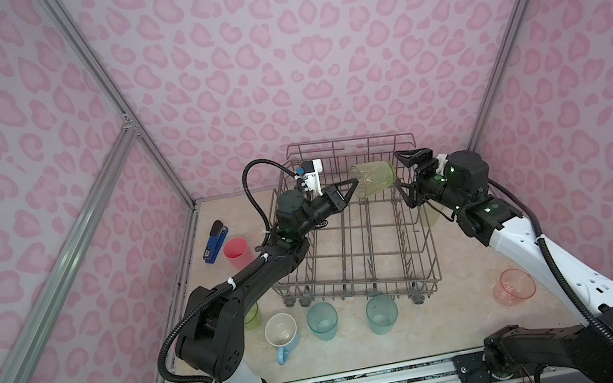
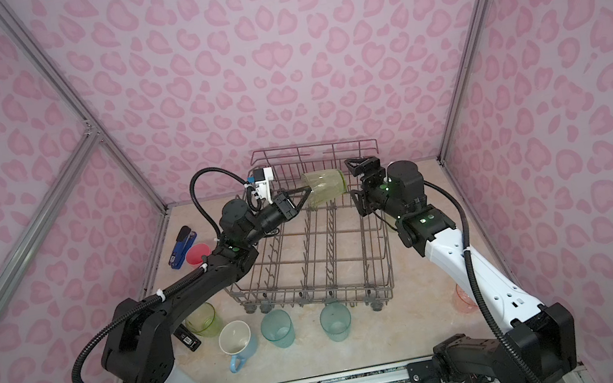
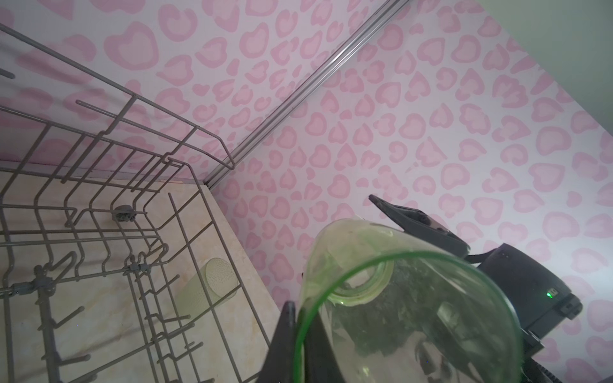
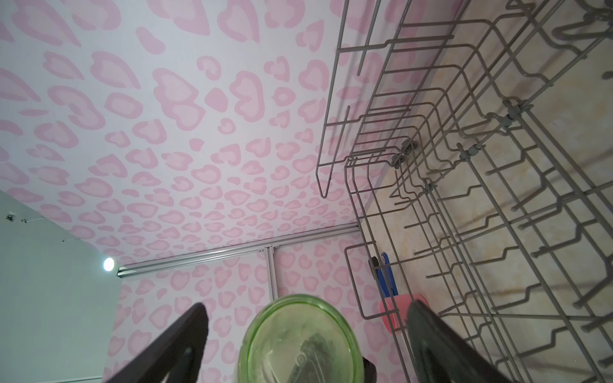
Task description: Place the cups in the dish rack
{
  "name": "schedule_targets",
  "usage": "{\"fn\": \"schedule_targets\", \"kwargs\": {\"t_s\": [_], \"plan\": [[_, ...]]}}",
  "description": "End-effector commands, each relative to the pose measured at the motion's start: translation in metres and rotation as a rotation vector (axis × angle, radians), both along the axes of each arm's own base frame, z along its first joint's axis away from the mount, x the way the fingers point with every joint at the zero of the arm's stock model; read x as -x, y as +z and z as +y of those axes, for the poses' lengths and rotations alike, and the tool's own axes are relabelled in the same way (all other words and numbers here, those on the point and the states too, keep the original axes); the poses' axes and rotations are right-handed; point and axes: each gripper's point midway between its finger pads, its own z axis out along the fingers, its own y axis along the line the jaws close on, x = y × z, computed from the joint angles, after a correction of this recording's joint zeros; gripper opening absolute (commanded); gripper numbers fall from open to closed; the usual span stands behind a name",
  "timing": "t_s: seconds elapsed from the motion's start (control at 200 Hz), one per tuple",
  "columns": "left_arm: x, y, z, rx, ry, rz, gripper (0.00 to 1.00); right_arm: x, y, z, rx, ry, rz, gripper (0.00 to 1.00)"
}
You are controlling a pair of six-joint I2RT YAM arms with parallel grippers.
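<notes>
Tumbler held in mid-air: the left end effector (image 1: 354,183) is clamped on the rim of the yellow-green tumbler (image 1: 375,183), which lies on its side above the far end of the dish rack (image 1: 349,255), just in front of the taller rail. Its mouth faces the left arm and its base faces the right arm (the left wrist view shows one finger (image 3: 285,335) outside the rim and another inside it). The right end effector (image 1: 401,174) stands wide apart at the tumbler's base, and in the right wrist view its fingers (image 4: 195,318) flank the base with a gap on each side.

No cup sits in the rack. On the surface in front of it stand the light-blue mug (image 1: 282,331), two teal tumblers (image 1: 322,320) (image 1: 382,312) and, to the right, the salmon tumbler (image 1: 517,285). A second green tumbler (image 2: 202,319) stands by the left arm. The pink tumbler (image 1: 237,252) stands left of the rack, touching or just beside the blue stapler (image 1: 213,237). A pale cup (image 3: 212,288) is just beyond the rack's right wall, possibly lying on its side.
</notes>
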Motion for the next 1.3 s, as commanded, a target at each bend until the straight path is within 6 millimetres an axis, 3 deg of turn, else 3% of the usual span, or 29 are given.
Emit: {"fn": "schedule_targets", "kwargs": {"t_s": [0.0, 0.255, 0.535, 0.655, 0.675, 0.795, 1.01, 1.16, 1.185, 1.295], "plan": [[0.0, 0.016, -0.007, 0.045, -0.012, -0.079, 0.09, 0.002, -0.003, 0.0, -0.011, 0.006, 0.021, 0.92], [-0.007, 0.012, -0.03, 0.055, -0.041, -0.074, 0.09, -0.002, -0.007, 0.003, -0.017, 0.014, 0.035, 0.91], [-0.011, 0.002, -0.051, 0.063, -0.065, -0.058, 0.09, -0.002, -0.012, 0.002, -0.01, 0.007, 0.046, 0.84], [-0.013, -0.007, -0.055, 0.059, -0.071, -0.039, 0.1, -0.002, -0.014, -0.001, -0.005, -0.004, 0.045, 0.73], [-0.014, 0.005, -0.056, 0.074, -0.072, -0.06, 0.1, -0.002, -0.013, -0.002, -0.004, -0.008, 0.043, 0.72], [-0.015, 0.004, -0.058, 0.07, -0.076, -0.058, 0.12, -0.001, -0.012, -0.007, 0.002, -0.029, 0.03, 0.64], [-0.017, 0.004, -0.061, 0.059, -0.082, -0.052, 0.24, 0.002, -0.005, -0.014, 0.028, -0.06, -0.001, 0.51], [-0.018, 0.003, -0.061, 0.049, -0.075, -0.045, 0.35, 0.004, -0.003, -0.019, 0.043, -0.07, -0.012, 0.5], [-0.017, 0.004, -0.06, 0.046, -0.075, -0.047, 0.42, 0.004, -0.003, -0.019, 0.046, -0.07, -0.013, 0.5], [-0.016, 0.005, -0.059, 0.037, -0.071, -0.048, 0.53, 0.006, -0.002, -0.025, 0.074, -0.083, -0.02, 0.5]]}}
